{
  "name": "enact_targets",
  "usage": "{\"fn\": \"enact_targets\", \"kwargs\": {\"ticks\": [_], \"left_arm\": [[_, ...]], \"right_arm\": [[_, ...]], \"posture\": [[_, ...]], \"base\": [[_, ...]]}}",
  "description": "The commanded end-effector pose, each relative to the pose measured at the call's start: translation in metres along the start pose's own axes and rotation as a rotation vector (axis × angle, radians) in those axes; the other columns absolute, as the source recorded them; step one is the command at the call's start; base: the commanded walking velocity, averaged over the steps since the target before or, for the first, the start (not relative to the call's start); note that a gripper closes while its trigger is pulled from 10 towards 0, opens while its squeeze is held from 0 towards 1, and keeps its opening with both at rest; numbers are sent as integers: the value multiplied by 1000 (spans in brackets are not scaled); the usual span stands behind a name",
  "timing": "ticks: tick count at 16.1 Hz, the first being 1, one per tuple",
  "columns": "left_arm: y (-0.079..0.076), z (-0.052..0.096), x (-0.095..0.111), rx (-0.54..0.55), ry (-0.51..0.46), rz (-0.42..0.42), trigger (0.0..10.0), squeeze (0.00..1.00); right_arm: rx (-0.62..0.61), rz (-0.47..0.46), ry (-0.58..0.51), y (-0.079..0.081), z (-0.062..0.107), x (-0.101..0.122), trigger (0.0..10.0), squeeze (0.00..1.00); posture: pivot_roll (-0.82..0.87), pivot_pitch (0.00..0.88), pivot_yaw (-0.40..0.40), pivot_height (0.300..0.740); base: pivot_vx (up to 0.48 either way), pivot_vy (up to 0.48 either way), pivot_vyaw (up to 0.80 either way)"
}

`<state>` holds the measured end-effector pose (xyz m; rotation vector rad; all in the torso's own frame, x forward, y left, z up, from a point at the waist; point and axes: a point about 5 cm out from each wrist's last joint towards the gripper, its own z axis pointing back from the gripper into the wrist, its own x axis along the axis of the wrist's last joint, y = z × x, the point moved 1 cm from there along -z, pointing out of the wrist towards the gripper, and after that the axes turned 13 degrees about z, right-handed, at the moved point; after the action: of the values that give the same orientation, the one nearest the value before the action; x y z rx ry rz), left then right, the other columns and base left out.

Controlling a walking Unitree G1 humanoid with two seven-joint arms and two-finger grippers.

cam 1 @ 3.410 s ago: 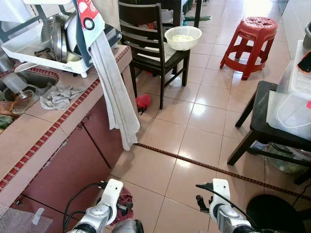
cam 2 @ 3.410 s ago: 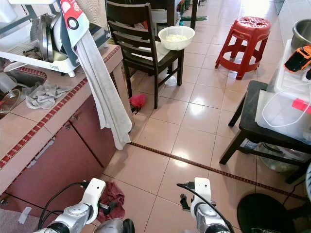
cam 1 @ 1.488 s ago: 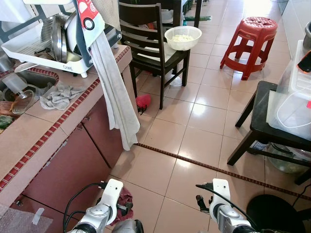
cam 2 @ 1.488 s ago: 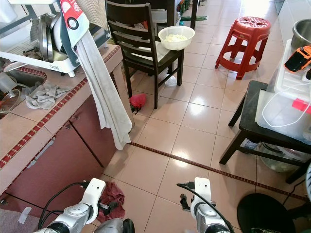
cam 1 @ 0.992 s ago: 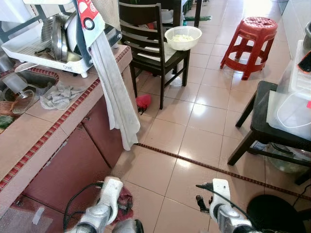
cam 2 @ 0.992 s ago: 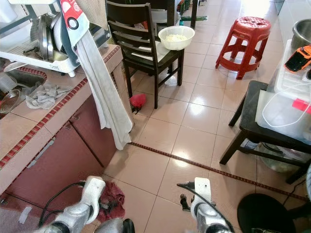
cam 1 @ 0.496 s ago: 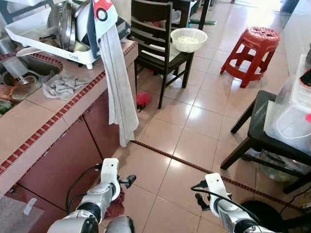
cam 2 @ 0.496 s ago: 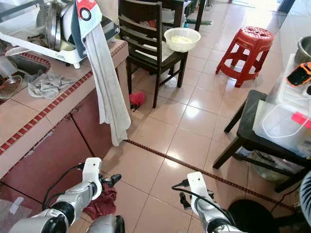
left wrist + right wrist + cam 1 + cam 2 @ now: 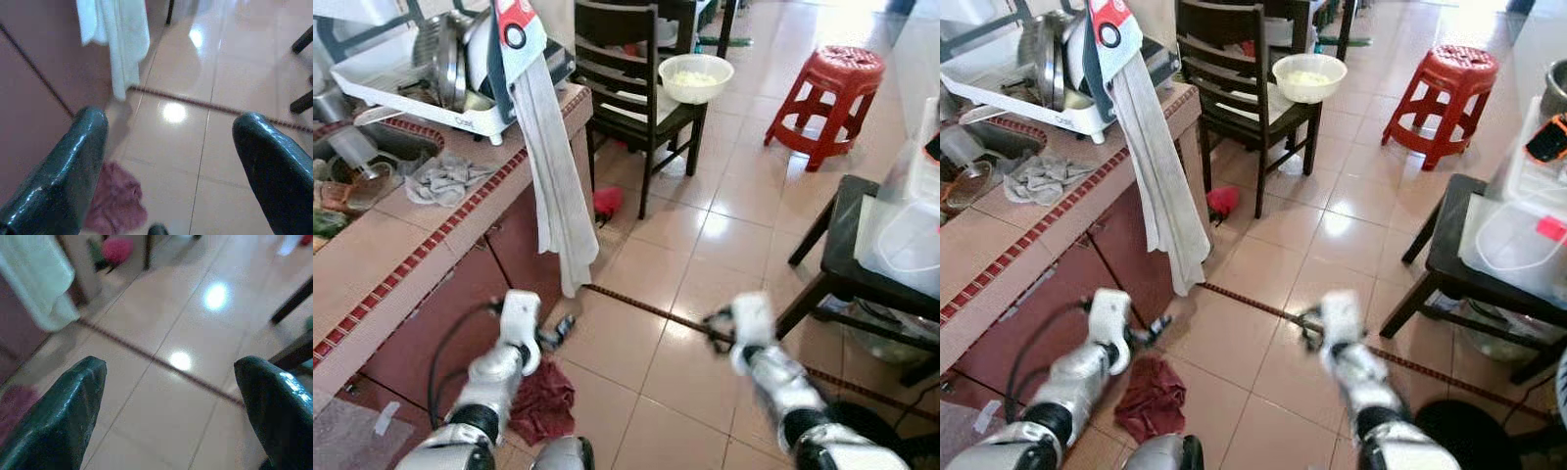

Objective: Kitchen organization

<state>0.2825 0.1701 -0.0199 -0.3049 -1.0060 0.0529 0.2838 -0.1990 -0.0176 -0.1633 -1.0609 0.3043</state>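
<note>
I see both arms raised over the floor tiles. My left gripper [image 9: 166,161] has its fingers spread wide, nothing between them; my right gripper [image 9: 168,401] is likewise wide apart and empty. A white towel [image 9: 553,186] hangs over the counter [image 9: 382,255] edge, below the dish rack [image 9: 421,83] at its far corner.

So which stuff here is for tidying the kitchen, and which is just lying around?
Probably for the kitchen tidy-up:
dish rack with plates
grey rag on the counter
white towel hanging off the counter
white bowl on the dark chair

Probably just lying about:
red stool
red cloth on the floor
black bench with a plastic tub
</note>
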Motion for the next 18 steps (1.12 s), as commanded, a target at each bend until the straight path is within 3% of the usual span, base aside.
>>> {"fn": "enact_targets", "kwargs": {"ticks": [1,2,3,4,6,7,8,9,10,11,12,13,14,15,17,18], "left_arm": [[-1,-1,15,-50,-43,-14,10000,0],[-5,2,41,-145,-105,-55,10000,0],[-8,4,56,-181,-152,-68,10000,0],[-10,5,63,-196,-177,-65,10000,0],[-18,13,89,-251,-304,-119,10000,0],[-18,16,93,-253,-338,-128,10000,0],[-16,32,100,-272,-419,-141,10000,0],[-15,36,100,-262,-441,-148,10000,0],[-11,50,99,-179,-500,-78,10000,0],[-11,59,97,-160,-534,-45,10000,0],[-7,67,93,-109,-565,-13,10000,0],[-4,76,87,-79,-585,-16,10000,0],[-1,79,84,-53,-583,-48,10000,0],[1,83,81,17,-599,-28,10000,0],[-8,82,76,44,-593,-18,10000,0],[-19,82,69,3,-572,-13,10000,0]], "right_arm": [[-18,-11,-34,-9,1,5,10000,0],[-56,11,-97,-26,3,19,10000,0],[-76,38,-108,-31,5,24,10000,0],[-113,64,-117,-34,6,27,10000,0],[-181,82,-289,-41,15,53,10000,0],[-198,81,-312,-42,17,57,10000,0],[-230,86,-383,-39,30,70,10000,0],[-231,80,-395,-37,35,71,10000,0],[-282,117,-445,-35,54,73,10000,0],[-326,96,-461,-36,64,71,10000,0],[-366,46,-432,-37,68,64,10000,0],[-351,83,-454,-34,71,68,10000,0],[-352,105,-464,-32,74,72,10000,0],[-344,124,-483,-32,77,78,10000,0],[-320,158,-487,-28,77,80,10000,0],[-287,197,-499,-23,78,82,10000,0]], "posture": [[-14,0,80,740],[-26,0,84,740],[-29,0,85,740],[-29,0,85,740],[-24,0,68,740],[-20,0,64,740],[-17,0,58,740],[-17,0,58,740],[-21,0,53,740],[-28,0,55,740],[-32,0,62,740],[-33,0,65,740],[-29,0,67,740],[-27,0,68,740],[-25,0,63,740],[-22,0,59,740]], "base": [[0,0,0],[0,0,0],[0,0,0],[0,0,0],[0,0,0],[0,0,0],[0,0,0],[0,0,0],[0,0,0],[0,0,0],[0,0,0],[0,0,0],[0,0,0],[0,0,0],[0,0,800],[0,0,800]]}}
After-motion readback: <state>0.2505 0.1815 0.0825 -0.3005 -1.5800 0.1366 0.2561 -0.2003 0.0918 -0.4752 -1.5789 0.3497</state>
